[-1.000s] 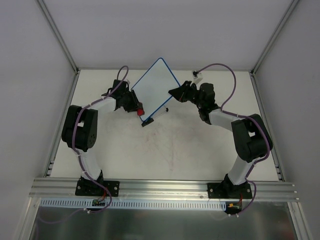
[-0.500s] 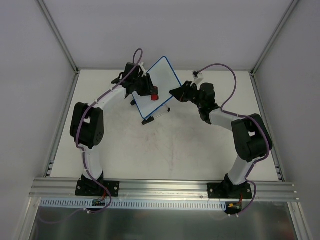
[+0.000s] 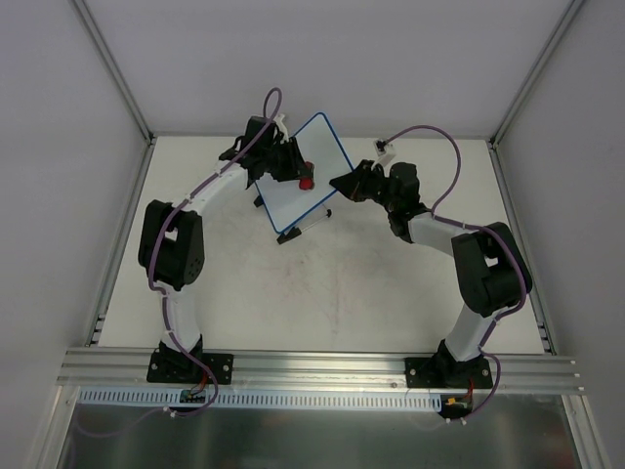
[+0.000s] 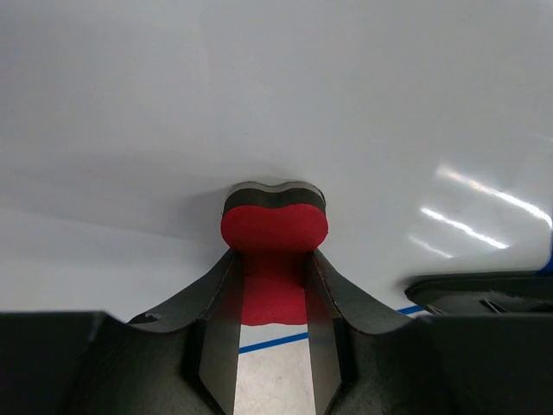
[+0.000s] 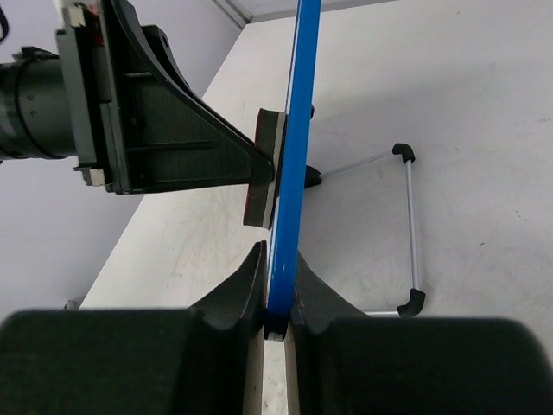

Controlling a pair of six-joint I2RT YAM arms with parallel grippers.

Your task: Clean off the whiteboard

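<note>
The whiteboard (image 3: 324, 149), white with a thin blue frame, stands tilted at the back middle of the table. My left gripper (image 3: 296, 174) is shut on a red eraser (image 3: 307, 182) and presses it against the board's face. In the left wrist view the eraser (image 4: 275, 232) sits between my fingers (image 4: 218, 294), its dark felt side flat on the white surface (image 4: 259, 95); no marks show there. My right gripper (image 3: 342, 183) is shut on the board's right edge. The right wrist view shows that blue edge (image 5: 289, 173) clamped in the right gripper (image 5: 277, 281), with the eraser (image 5: 262, 177) on the far side.
The board's wire stand with black feet (image 5: 407, 225) rests on the table behind the board; it shows as a dark foot (image 3: 287, 238) in the top view. White enclosure walls close in the table on three sides. An aluminium rail (image 3: 312, 366) runs along the near edge.
My left gripper has carried the eraser from the board's lower left corner up and right onto its face. The board has turned a little. The right arm has kept its hold.
</note>
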